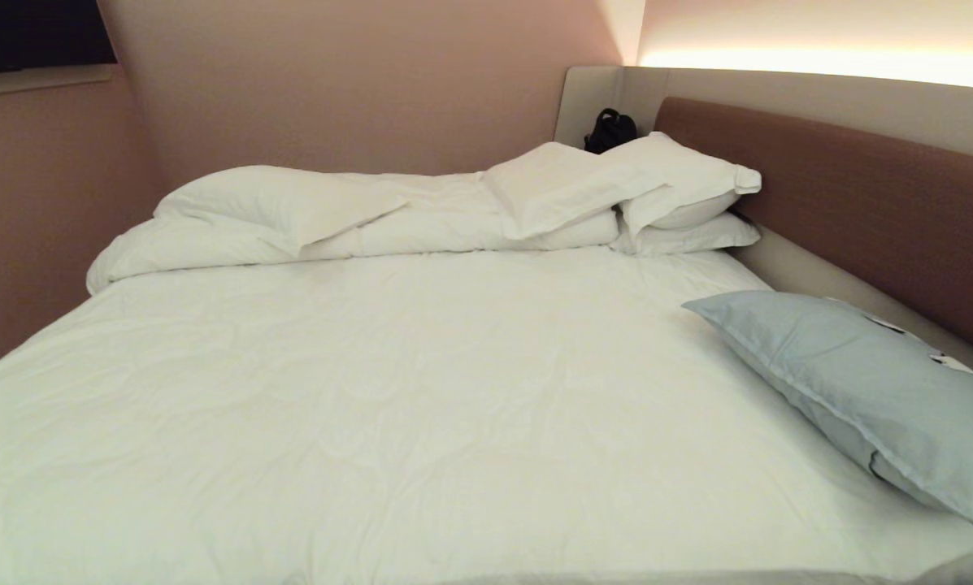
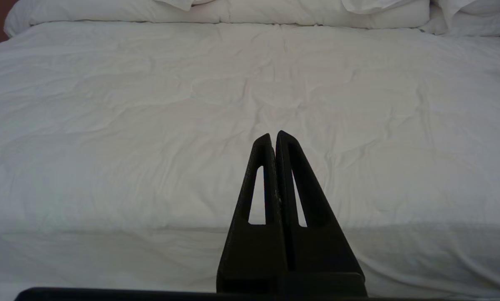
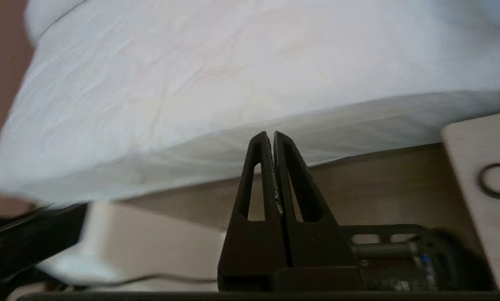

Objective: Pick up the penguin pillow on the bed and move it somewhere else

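1. The bed [image 1: 388, 382] fills the head view, its white sheet bare and wrinkled from centre out to 9 o'clock; the brown headboard [image 1: 860, 195] runs along the 3 o'clock side.
2. A folded duvet [image 1: 356, 223] and white pillows [image 1: 665, 191] are piled across 12 o'clock, with a small black object [image 1: 610, 130] behind them.
3. The pillow [image 1: 868, 390] lies flat at 4 o'clock, close beside the headboard. Its long axis runs from 10 to 4 o'clock, and its penguin edge faces the headboard.
4. The left gripper [image 2: 273, 136] points across the sheet, its fingers pressed together, holding nothing.
5. The right gripper [image 3: 270, 134] is at the bed's near edge, pressed together and empty.
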Robot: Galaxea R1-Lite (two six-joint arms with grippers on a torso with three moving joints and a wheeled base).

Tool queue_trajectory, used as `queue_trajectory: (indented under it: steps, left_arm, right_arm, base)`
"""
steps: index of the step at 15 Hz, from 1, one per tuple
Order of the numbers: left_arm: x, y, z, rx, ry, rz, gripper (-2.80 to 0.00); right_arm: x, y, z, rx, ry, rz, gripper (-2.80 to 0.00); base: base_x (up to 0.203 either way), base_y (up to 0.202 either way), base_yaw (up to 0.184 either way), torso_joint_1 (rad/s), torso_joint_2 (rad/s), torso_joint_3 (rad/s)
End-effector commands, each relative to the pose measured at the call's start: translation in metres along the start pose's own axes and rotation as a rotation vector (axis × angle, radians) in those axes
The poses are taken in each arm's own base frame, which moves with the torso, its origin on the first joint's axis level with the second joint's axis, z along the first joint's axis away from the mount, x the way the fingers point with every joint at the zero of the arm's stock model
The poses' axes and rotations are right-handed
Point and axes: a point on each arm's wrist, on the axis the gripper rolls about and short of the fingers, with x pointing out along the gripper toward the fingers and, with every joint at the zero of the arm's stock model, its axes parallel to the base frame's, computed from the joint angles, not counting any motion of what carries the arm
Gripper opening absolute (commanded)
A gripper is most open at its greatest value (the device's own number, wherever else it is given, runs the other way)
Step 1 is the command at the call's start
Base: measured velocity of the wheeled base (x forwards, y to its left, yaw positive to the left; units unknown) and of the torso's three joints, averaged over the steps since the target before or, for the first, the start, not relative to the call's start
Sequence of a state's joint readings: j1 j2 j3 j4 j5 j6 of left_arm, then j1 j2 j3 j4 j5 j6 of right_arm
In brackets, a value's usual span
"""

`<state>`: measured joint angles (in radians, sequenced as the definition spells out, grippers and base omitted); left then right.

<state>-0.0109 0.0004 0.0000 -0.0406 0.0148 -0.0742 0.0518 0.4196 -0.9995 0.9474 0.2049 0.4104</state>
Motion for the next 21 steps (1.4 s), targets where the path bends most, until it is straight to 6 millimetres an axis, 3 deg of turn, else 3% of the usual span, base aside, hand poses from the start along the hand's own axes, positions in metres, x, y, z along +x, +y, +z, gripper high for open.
queue_trajectory:
  steps: [1, 7, 10, 13, 21]
  left_arm:
    - [0.0, 0.0, 0.0, -0.001, -0.001, 0.001, -2.8]
    - [0.0, 0.0, 0.0, -0.001, -0.001, 0.001, -2.8]
    - [0.0, 0.0, 0.0, -0.001, -0.001, 0.001, -2.8]
    - [0.0, 0.0, 0.0, -0.001, -0.001, 0.001, -2.8]
    - [0.0, 0.0, 0.0, -0.001, -0.001, 0.001, -2.8]
  right_arm:
    - [-0.005, -0.005, -0.012, -0.017, -0.182, -0.092, -2.8]
    - [-0.013, -0.015, -0.045, -0.106, -0.417, -0.124, -2.8]
    - [-0.006, -0.024, -0.058, -0.232, -0.526, -0.135, -2.8]
    - [0.001, -0.029, -0.065, -0.248, -0.597, -0.143, -2.8]
    - [0.059, -0.051, -0.078, -0.392, -0.617, -0.179, -2.8]
  base:
    - [0.0, 0.0, 0.0, 0.0, 0.0, 0.0]
    - [0.0, 0.0, 0.0, 0.0, 0.0, 0.0]
    - [0.0, 0.0, 0.0, 0.0, 0.0, 0.0]
    - [0.0, 0.0, 0.0, 0.0, 0.0, 0.0]
    - [0.0, 0.0, 0.0, 0.0, 0.0, 0.0]
